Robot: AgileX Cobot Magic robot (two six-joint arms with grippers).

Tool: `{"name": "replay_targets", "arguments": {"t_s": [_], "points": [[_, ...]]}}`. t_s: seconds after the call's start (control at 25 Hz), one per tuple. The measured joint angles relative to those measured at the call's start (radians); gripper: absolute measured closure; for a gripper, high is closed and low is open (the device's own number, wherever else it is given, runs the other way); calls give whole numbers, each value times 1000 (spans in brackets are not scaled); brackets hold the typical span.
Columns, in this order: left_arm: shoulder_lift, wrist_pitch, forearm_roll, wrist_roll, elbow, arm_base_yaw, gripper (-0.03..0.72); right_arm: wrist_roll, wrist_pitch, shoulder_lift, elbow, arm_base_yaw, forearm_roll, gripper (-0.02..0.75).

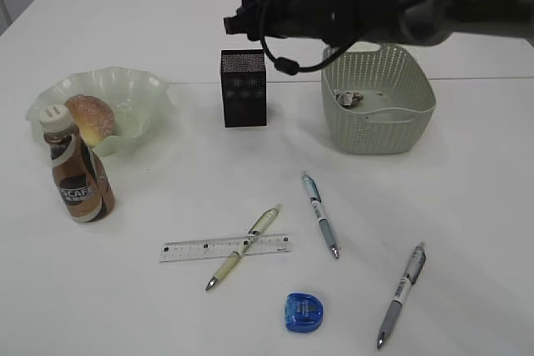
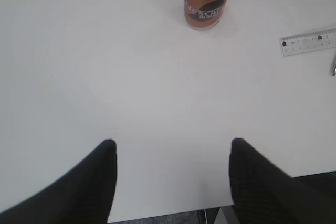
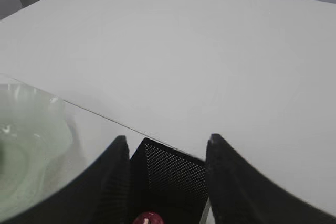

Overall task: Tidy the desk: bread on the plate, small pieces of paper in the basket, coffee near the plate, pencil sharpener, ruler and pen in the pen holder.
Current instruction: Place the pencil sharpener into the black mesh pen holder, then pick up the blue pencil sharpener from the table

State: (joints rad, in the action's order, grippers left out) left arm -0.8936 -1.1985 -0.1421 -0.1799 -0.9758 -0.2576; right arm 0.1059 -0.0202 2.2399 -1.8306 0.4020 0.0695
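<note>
The white desk [image 1: 100, 31] carries everything. The right arm [image 1: 392, 2] reaches in from the right, above the basket and the pen holder. Its claw [image 3: 167, 145] hangs over the pen holder's mouth with the jaws apart and nothing between them.

The pale green basket [image 1: 380, 135] stands on the right, with crumpled paper [image 1: 349, 99] lying inside toward its left side; how many pieces cannot be told.

The wavy green glass plate [image 1: 133, 93] sits on the left with the bread [image 1: 92, 116] in it.

The coffee bottle [image 1: 77, 177] stands upright just in front of the plate, and its dark label reads "NESCAFE" in white letters, partly cut off.

The black mesh pen holder [image 1: 243, 87] stands between plate and basket. In the right wrist view a small dark red object [image 3: 148, 218] shows inside it.

In front lie the clear ruler [image 1: 225, 248] with a cream pen [image 1: 244, 248] crossing over it, a blue-grey pen [image 1: 320, 214], a grey pen [image 1: 401, 294] and the blue pencil sharpener [image 1: 304, 312].

The left claw [image 2: 170, 182] hovers over bare desk near the front edge, jaws wide apart and empty.
</note>
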Motion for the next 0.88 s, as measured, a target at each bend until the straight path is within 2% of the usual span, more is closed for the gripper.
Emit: {"name": "replay_targets", "arguments": {"t_s": [0.12, 0.32, 0.64, 0.72, 0.88], "points": [[0, -15, 0, 0, 0, 0, 202, 0, -142, -102, 0, 0, 5, 385], [0, -47, 0, 0, 0, 0, 202, -15, -511, -276, -2, 0, 80, 385], [0, -49, 2, 0, 0, 0, 202, -225, -1116, -436, -7, 0, 110, 385], [0, -49, 6, 0, 0, 0, 202, -278, -1195, -441, -7, 0, 110, 385], [0, -51, 32, 0, 0, 0, 202, -349, -1218, -441, 14, 5, 132, 385]]}}
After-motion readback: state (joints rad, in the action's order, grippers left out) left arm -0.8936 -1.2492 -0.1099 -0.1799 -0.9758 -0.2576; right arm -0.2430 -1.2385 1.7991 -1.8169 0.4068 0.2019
